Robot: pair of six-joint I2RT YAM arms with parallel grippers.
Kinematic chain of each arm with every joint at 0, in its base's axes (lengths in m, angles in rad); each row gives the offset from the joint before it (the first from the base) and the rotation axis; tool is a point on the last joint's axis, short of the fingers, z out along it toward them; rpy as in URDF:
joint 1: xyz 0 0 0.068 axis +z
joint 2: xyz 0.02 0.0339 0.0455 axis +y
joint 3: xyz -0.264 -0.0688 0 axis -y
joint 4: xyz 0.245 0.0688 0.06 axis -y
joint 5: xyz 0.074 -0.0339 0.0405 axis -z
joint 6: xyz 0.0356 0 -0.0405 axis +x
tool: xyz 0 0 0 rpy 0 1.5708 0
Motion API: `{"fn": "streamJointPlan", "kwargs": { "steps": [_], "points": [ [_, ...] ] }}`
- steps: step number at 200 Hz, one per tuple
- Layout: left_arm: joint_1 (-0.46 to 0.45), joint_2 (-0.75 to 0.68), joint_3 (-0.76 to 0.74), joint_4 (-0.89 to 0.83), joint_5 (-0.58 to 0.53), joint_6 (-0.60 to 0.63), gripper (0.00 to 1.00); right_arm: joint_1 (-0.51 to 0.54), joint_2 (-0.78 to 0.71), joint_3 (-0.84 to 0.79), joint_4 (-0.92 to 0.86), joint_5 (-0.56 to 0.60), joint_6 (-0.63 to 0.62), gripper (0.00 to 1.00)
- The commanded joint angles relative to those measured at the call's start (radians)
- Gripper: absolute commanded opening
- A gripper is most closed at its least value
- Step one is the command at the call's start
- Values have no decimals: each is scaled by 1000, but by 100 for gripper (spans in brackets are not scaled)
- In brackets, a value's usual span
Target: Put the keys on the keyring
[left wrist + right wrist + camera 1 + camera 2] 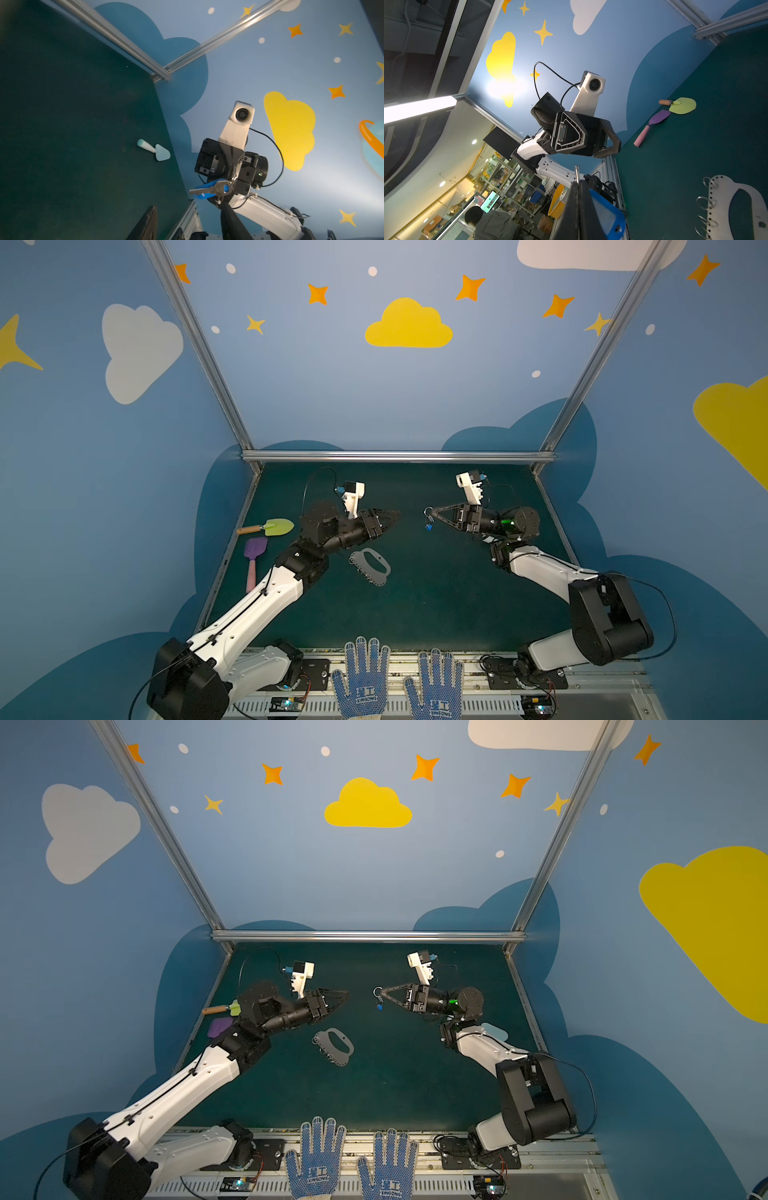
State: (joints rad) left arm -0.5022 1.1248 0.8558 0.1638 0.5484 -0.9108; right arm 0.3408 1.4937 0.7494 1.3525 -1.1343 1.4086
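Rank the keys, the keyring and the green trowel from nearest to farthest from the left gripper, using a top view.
1. the keys, dangling from the right gripper, just across the gap from the left gripper.
2. the keyring, flat on the table, towards the front.
3. the green trowel, by the table's left edge.

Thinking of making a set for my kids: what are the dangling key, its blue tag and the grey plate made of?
Key: looks like metal, silvery and shiny. Tag: probably plastic, glossy blue frame around a pale window. Plate: flat, matte pale grey, cleanly cut holes; plastic or painted sheet, hard to tell. Its rings: thin bright wire.
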Motion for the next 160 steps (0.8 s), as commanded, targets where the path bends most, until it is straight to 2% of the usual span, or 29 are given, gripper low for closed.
{"fn": "streamJointPlan", "kwargs": {
  "steps": [1, 37, 59, 76, 98, 160],
  "points": [
    [6, 23, 0, -223, -116, 34, 52, -13, 9, -31, -118, -2, -124, 0],
    [7, 72, -30, -446, -237, 27, 53, -13, -67, -94, -437, 70, -390, 0],
    [6, 107, -90, -452, -244, 4, 52, -2, -132, -88, -750, 156, -612, 0],
    [5, 140, -119, -461, -245, -17, 52, 24, -173, -83, -909, 221, -736, 0],
    [-3, 172, -141, -483, -263, -58, 52, 49, -199, -90, -990, 262, -794, 0],
    [-41, 219, -222, -430, -294, -220, 54, 107, -208, -128, -992, 311, -807, 0]
  ]
}}
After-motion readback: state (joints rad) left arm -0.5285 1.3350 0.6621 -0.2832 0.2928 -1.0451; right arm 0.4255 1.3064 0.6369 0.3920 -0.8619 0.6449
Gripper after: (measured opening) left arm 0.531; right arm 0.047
